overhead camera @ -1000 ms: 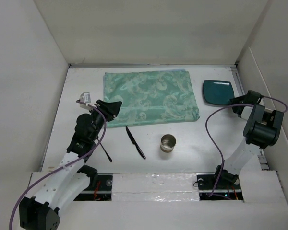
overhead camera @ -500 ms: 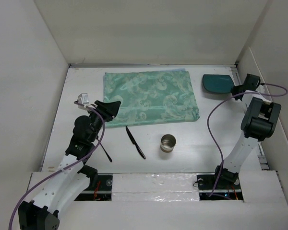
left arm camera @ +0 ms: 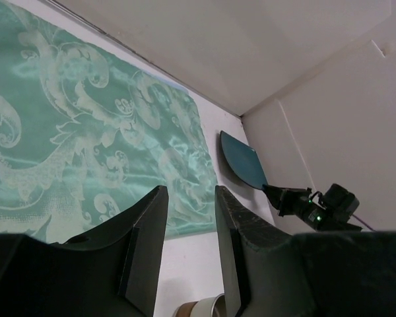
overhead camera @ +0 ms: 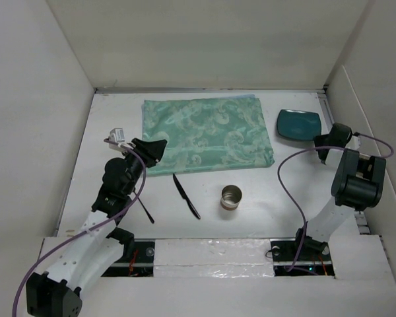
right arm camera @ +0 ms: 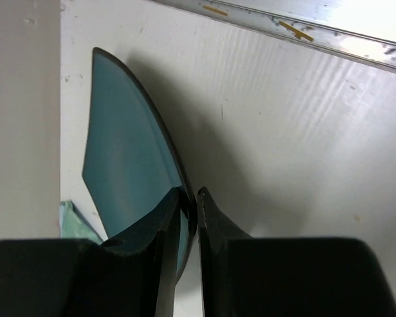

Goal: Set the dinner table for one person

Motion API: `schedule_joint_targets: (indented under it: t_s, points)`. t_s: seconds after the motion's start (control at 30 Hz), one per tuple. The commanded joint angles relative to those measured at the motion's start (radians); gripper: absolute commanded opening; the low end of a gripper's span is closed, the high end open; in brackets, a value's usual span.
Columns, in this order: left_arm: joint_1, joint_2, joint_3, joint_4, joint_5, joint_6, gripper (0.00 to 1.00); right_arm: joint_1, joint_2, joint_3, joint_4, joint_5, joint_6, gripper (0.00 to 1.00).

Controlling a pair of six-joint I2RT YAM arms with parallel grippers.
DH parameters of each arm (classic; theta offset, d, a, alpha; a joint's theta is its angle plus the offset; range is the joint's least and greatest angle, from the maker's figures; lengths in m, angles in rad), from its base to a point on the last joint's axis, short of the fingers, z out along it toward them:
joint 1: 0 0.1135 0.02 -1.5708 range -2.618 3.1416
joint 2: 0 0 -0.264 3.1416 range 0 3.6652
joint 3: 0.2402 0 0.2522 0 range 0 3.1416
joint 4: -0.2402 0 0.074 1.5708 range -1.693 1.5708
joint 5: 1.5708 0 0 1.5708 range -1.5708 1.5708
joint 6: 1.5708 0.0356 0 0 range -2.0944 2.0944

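The white dinner table (overhead camera: 264, 191) carries a mint-green patterned mat (overhead camera: 204, 132) at the back middle. A teal square plate (overhead camera: 297, 124) lies at the back right, beside the mat. My right gripper (overhead camera: 321, 140) is shut on the plate's near right rim; in the right wrist view the rim sits between the jaws of the gripper (right arm camera: 190, 198) and the plate (right arm camera: 122, 172) tilts above its shadow. My left gripper (overhead camera: 155, 146) is open and empty over the mat's near left corner. The left wrist view shows this gripper (left arm camera: 189, 193), the mat (left arm camera: 86, 132) and the plate (left arm camera: 241, 160).
A metal cup (overhead camera: 231, 197) stands in front of the mat; its rim shows in the left wrist view (left arm camera: 198, 309). A black knife (overhead camera: 186, 195) and a second black utensil (overhead camera: 145, 210) lie to its left. White walls close in the table.
The right gripper, shut on the plate's rim, tipped the plate up and away half a second ago, then brought it back nearer and flatter. The left arm has barely moved.
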Motion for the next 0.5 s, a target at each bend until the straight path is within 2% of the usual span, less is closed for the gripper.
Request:
schedule_joint_targets:
  t_s: [0.0,0.23,0.47]
  points:
    - [-0.005,-0.025,-0.001,0.044,0.01,0.012,0.31,-0.025,-0.116,-0.102,0.23,-0.035,-0.064,0.0]
    - [-0.005,-0.045,0.047,-0.037,0.039,0.027,0.31,-0.108,-0.19,-0.328,0.679,-0.24,0.001,0.0]
    - [-0.005,-0.033,0.149,-0.141,0.058,0.093,0.31,-0.168,-0.098,-0.464,1.103,-0.382,0.159,0.0]
